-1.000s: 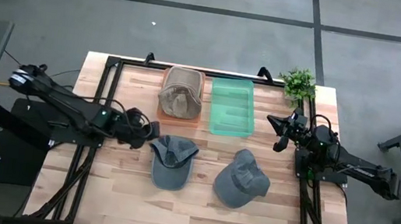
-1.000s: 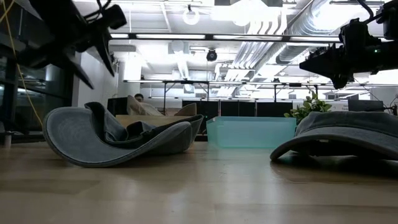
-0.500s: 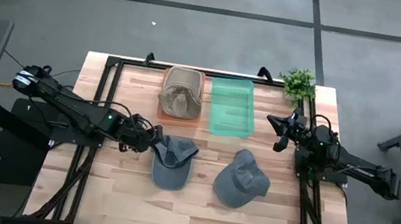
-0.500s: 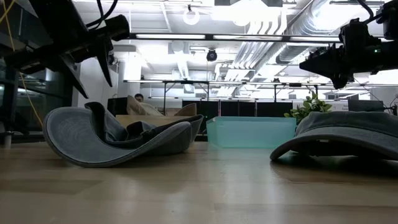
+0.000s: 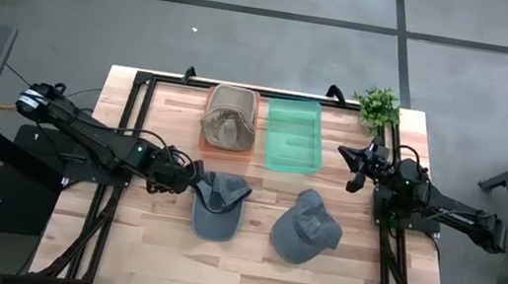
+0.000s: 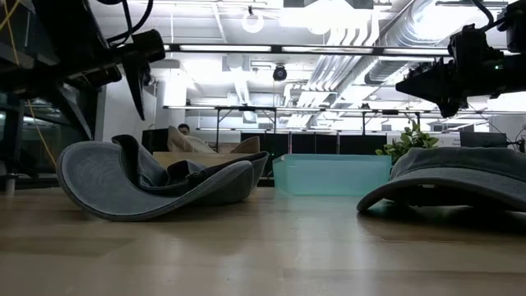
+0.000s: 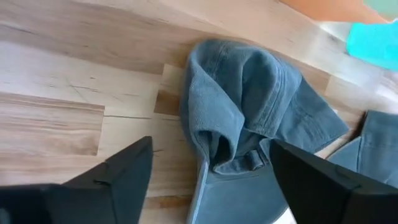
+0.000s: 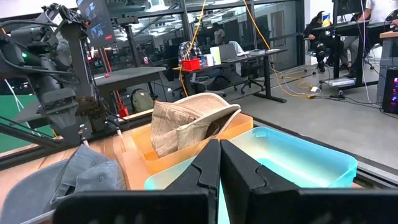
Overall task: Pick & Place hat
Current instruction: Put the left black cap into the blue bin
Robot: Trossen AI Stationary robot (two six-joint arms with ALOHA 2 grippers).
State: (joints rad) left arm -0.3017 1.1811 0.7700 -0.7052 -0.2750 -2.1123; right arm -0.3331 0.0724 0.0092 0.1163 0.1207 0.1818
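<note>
A blue-grey cap (image 5: 218, 204) lies on the wooden table with its crumpled crown toward the far edge; it also shows in the low view (image 6: 156, 181) and the left wrist view (image 7: 249, 118). My left gripper (image 5: 192, 181) is open and hovers just above the cap's back edge (image 6: 119, 103), one finger on either side of the crown in its wrist view (image 7: 211, 144). A second grey cap (image 5: 306, 227) rests brim-down to the right. My right gripper (image 5: 344, 155) is shut and waits raised by the table's right edge (image 8: 219, 155).
An orange tray holding a tan hat (image 5: 230, 117) and an empty teal tray (image 5: 293, 135) sit side by side at the far edge. A small green plant (image 5: 377, 105) stands at the far right corner. Bare wood lies along the near edge.
My left gripper has moved down and slightly nearer, closing in on the blue-grey cap's back edge and staying open. Neither cap has moved.
</note>
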